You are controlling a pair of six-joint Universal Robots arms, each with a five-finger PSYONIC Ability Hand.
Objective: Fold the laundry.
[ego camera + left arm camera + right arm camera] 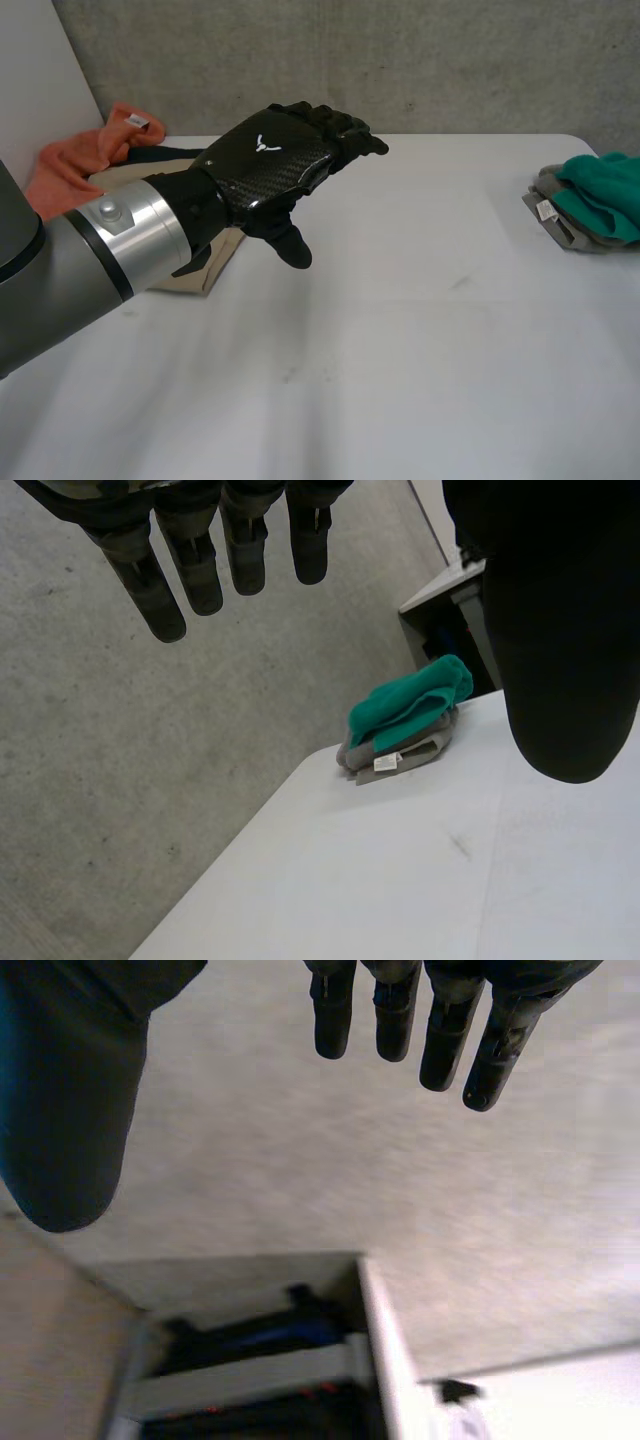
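Note:
My left hand (270,160) hovers above the back left of the white table (400,350), fingers straight and thumb spread, holding nothing. Under its forearm lies a folded beige cloth (215,265), with a black cloth (175,155) and a crumpled orange cloth (75,165) behind it. At the table's right edge a teal cloth (605,195) rests on a grey cloth (560,215). In the left wrist view the teal cloth (410,705) lies far beyond the straight fingers (190,570). My right hand (395,1010) is open and empty, its fingers straight, off the table.
A grey concrete wall (400,60) runs behind the table. A dark cabinet (450,610) stands past the table's far corner near the teal pile. Below my right hand stands a shelf unit (250,1350) with dark items in it.

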